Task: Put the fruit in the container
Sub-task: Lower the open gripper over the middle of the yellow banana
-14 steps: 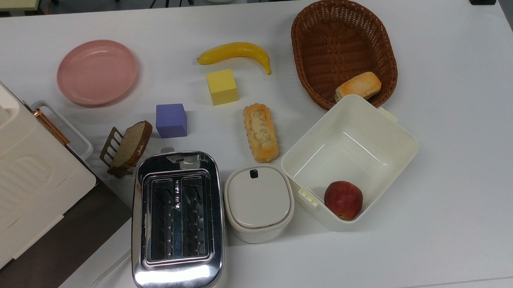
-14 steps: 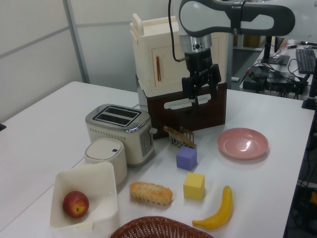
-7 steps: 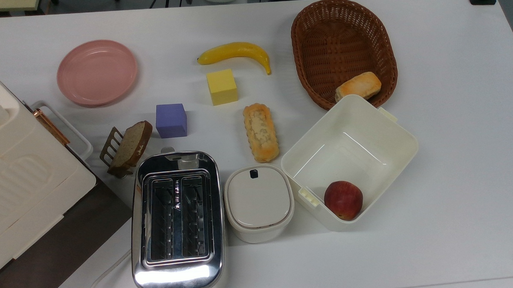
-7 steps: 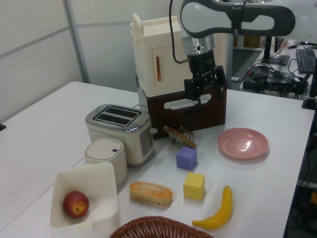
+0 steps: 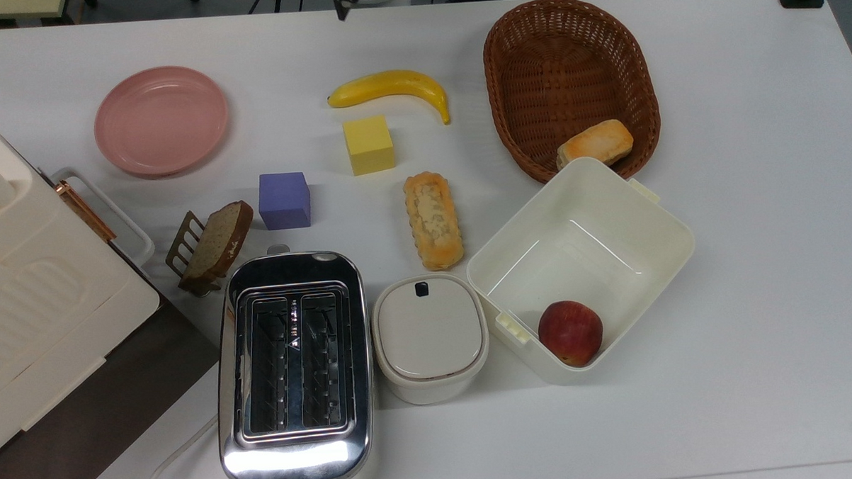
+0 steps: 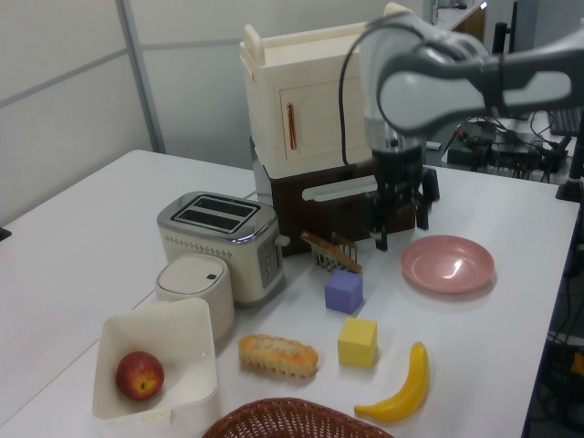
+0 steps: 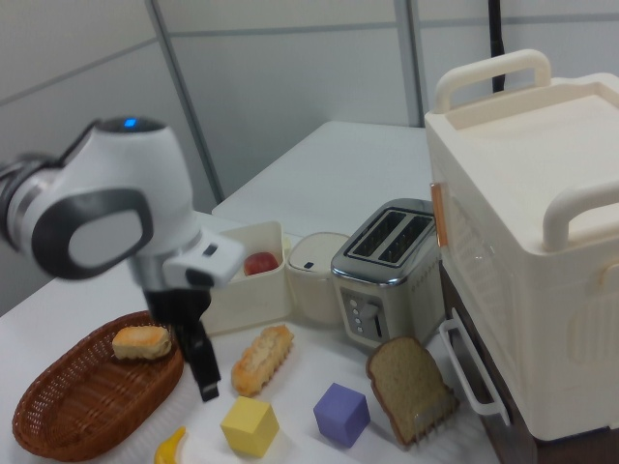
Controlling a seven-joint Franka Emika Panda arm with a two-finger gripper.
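The fruit, a yellow banana (image 5: 392,85), lies on the white table between the pink plate and the wicker basket; it also shows in the left view (image 6: 401,388). The container, a cream-white square tub (image 5: 645,218), stands at the top view's right and holds a red apple (image 5: 570,332). The left view shows the tub (image 6: 155,401) at its lower left, and the right view shows it (image 7: 242,290) behind my arm. My gripper (image 6: 401,230) hangs open and empty above the table beside the pink plate, well short of the banana. In the right view the gripper (image 7: 198,372) is near the basket.
Between the banana and the tub lie a yellow cube (image 5: 369,143) and a bread loaf (image 5: 433,219). A wicker basket (image 5: 533,65) with a bun (image 5: 595,143) touches the tub's far corner. Also here: purple cube (image 5: 284,200), pink plate (image 5: 161,120), toaster (image 5: 294,368), lidded white box (image 5: 430,335).
My arm has swung toward the left view's right and come lower, from in front of the cream cabinet to beside the pink plate. Nothing on the table has moved.
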